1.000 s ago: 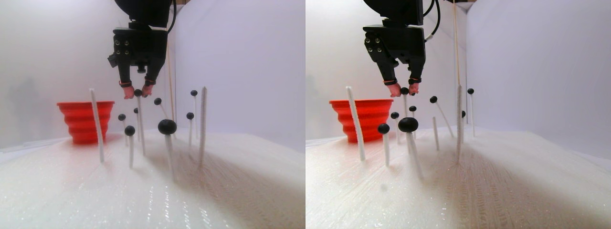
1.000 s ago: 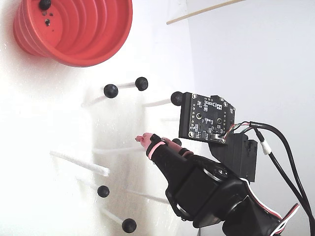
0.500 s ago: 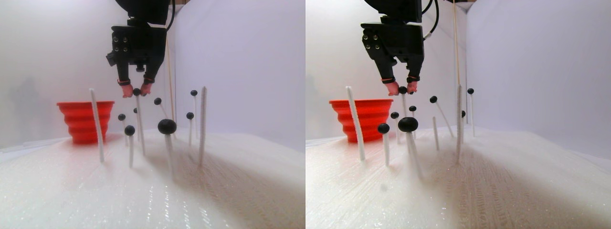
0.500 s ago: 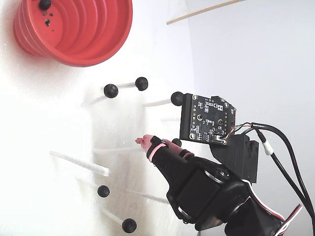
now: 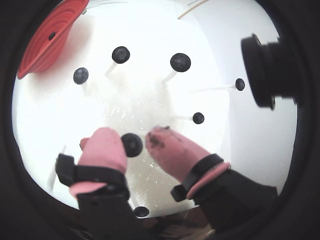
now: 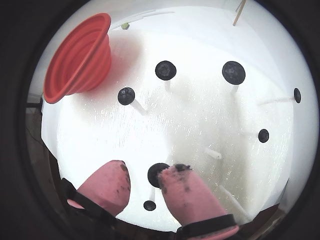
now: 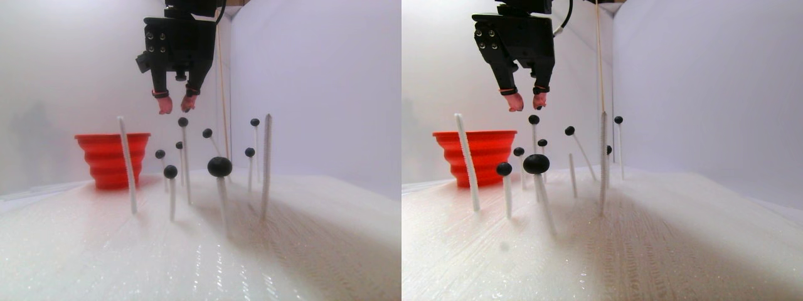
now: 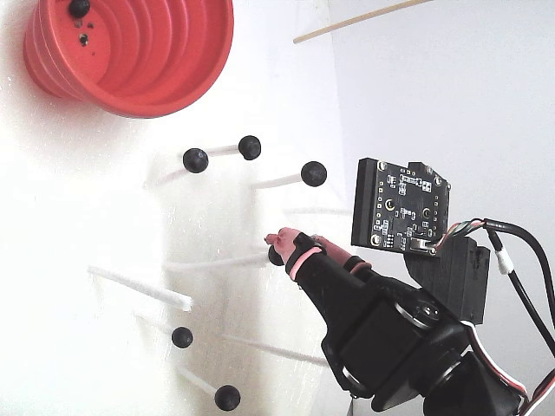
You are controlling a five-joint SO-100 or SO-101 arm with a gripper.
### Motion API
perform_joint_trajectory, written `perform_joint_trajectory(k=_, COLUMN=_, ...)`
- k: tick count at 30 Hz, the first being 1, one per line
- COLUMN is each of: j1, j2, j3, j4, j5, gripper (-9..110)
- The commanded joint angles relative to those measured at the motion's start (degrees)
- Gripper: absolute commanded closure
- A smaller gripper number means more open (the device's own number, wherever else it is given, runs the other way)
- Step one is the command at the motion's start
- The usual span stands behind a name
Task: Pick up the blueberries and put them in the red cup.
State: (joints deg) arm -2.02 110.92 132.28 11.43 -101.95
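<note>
While the gripper hangs in the upper left of the stereo pair view, its two pink fingertips stand apart with nothing between them, so the jaws are released and empty. Directly under them, a short way below, one of the blueberries sits on top of its white stick, clear of both pads. In a wrist view the same ball shows in the gap between the pink tips, just beside the left one; in the other it lies against the inner edge of the right-hand tip, so it looks slightly off-centre. The stick runs nearly upright, leaning a little, so the ball probably has to be met by coming straight down over it and closing sideways. The red cup stands at mid-left of the stereo frame, well apart from the gripper; in the fixed view it fills the upper left corner, with a black ball already lying inside.
</note>
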Motion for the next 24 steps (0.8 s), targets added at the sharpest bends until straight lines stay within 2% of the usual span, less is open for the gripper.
perform_joint_trajectory(k=1, j1=0.4, j2=4.4, j3=-2.5, j4=-0.1, j5=-0.8, gripper=87)
perform_joint_trajectory(k=24, j1=2.3, j2=-1.3, j3=-0.6, j4=-4.8, j5=-2.0, gripper=85)
